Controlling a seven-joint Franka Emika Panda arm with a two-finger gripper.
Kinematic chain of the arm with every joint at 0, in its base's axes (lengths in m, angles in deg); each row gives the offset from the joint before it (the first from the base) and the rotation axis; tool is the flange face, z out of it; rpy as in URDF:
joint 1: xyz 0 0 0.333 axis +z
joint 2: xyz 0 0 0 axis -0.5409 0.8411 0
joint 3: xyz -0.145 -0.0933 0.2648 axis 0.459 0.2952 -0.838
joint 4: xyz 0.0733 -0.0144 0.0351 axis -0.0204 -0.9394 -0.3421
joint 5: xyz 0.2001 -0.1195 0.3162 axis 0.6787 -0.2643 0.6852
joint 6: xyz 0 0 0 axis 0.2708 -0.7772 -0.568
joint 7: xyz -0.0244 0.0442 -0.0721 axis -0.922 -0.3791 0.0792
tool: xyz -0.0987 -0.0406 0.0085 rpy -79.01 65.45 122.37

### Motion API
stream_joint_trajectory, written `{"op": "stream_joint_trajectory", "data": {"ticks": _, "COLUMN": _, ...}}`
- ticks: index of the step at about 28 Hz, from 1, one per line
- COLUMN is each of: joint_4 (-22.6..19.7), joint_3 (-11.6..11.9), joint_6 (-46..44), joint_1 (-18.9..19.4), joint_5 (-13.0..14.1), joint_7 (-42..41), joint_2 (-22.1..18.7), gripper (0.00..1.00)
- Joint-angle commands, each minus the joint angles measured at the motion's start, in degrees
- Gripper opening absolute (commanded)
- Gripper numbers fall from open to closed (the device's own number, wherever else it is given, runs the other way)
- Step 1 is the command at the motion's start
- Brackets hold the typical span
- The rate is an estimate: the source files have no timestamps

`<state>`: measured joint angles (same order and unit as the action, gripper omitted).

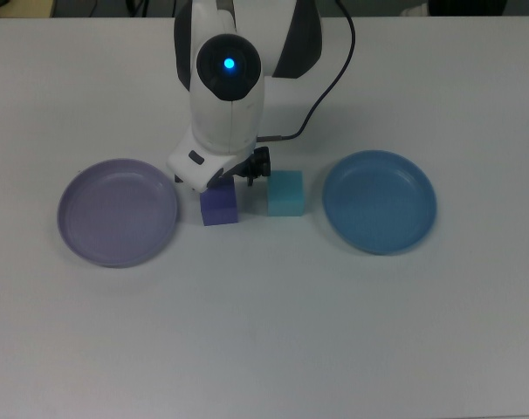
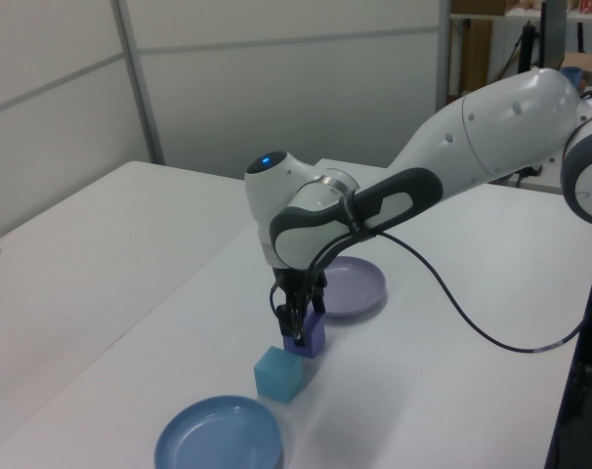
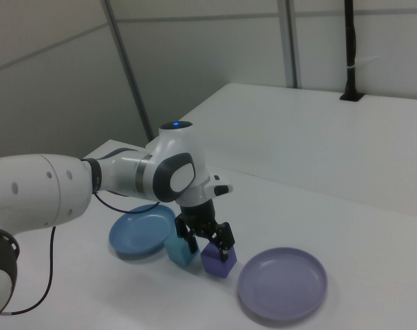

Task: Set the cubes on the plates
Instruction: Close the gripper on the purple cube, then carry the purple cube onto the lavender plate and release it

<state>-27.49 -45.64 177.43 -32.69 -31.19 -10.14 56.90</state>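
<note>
Pincer [image 3: 210,246] above purple cube [image 1: 219,209]

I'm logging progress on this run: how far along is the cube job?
Nothing is placed yet: the lavender plate and blue plate are both bare. In hand: the pincer is open above the purple cube, fingers not yet around it, cube on the table. Left: both cubes, including the untouched cyan cube.
</note>
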Motion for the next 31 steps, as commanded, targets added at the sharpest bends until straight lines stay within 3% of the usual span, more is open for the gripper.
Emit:
{"op": "stream_joint_trajectory", "data": {"ticks": 1, "joint_4": -0.5, "joint_3": 0.2, "joint_6": 2.8, "joint_1": 0.1, "joint_5": -1.1, "joint_7": -0.6, "joint_2": 0.7, "gripper": 0.61}}
{"op": "stream_joint_trajectory", "data": {"ticks": 5, "joint_4": -0.4, "joint_3": 0.2, "joint_6": 2.8, "joint_1": 0.1, "joint_5": -2.0, "joint_7": -0.9, "joint_2": 0.7, "gripper": 0.03}}
{"op": "stream_joint_trajectory", "data": {"ticks": 6, "joint_4": -0.4, "joint_3": 0.2, "joint_6": 2.8, "joint_1": 0.1, "joint_5": -2.0, "joint_7": -0.9, "joint_2": 0.7, "gripper": 0.00}}
{"op": "stream_joint_trajectory", "data": {"ticks": 12, "joint_4": 0.6, "joint_3": 0.2, "joint_6": 2.3, "joint_1": -0.4, "joint_5": -0.8, "joint_7": -0.3, "joint_2": -0.3, "gripper": 0.00}}
{"op": "stream_joint_trajectory", "data": {"ticks": 14, "joint_4": 1.8, "joint_3": 0.5, "joint_6": 1.4, "joint_1": -1.0, "joint_5": 1.0, "joint_7": 0.0, "joint_2": -1.3, "gripper": 0.00}}
{"op": "stream_joint_trajectory", "data": {"ticks": 18, "joint_4": 2.3, "joint_3": 0.5, "joint_6": -0.3, "joint_1": -4.5, "joint_5": 5.3, "joint_7": -2.4, "joint_2": -4.4, "gripper": 0.00}}
{"op": "stream_joint_trajectory", "data": {"ticks": 30, "joint_4": 2.5, "joint_3": 0.6, "joint_6": -0.7, "joint_1": -14.7, "joint_5": 8.3, "joint_7": -0.5, "joint_2": -4.1, "gripper": 0.00}}
{"op": "stream_joint_trajectory", "data": {"ticks": 31, "joint_4": 2.6, "joint_3": 0.6, "joint_6": -0.7, "joint_1": -15.3, "joint_5": 8.4, "joint_7": -0.4, "joint_2": -3.5, "gripper": 0.03}}
